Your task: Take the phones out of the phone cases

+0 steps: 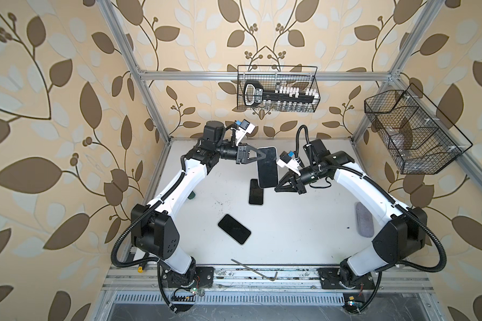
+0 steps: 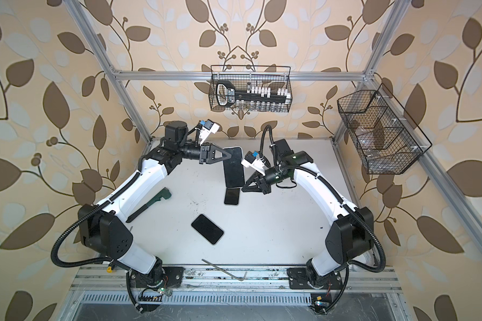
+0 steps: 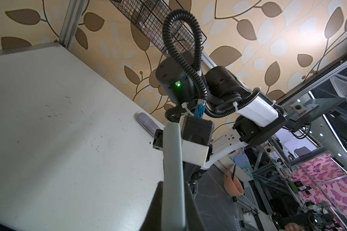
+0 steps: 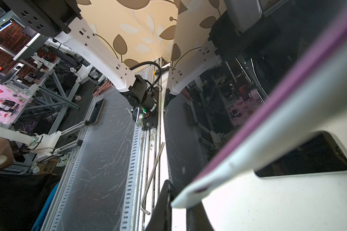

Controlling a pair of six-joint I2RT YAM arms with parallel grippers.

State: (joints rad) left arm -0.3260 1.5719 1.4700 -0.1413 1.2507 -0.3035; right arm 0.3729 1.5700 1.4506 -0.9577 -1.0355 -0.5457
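The phone (image 1: 267, 166) (image 2: 234, 169), dark screen up, sits in a pale phone case and hangs tilted above the white table in both top views. My left gripper (image 1: 260, 156) (image 2: 226, 157) is shut on its far left corner; in the left wrist view the case's grey edge (image 3: 172, 176) runs between the fingers (image 3: 156, 202). My right gripper (image 1: 276, 189) (image 2: 243, 190) is shut on the near right corner. In the right wrist view the pale case corner (image 4: 190, 197) lies between its fingers (image 4: 164, 202), and a purple strip (image 4: 288, 84) shows beside the dark screen.
Two other dark phones lie on the table (image 1: 304, 236): one (image 1: 256, 193) partly under the held phone, one (image 1: 234, 229) nearer the front. A grey pad (image 1: 363, 219) lies right, an Allen key (image 1: 253, 270) at the front edge, a green-black tool (image 2: 150, 204) left. Wire baskets (image 1: 278, 89) (image 1: 412, 133) hang behind.
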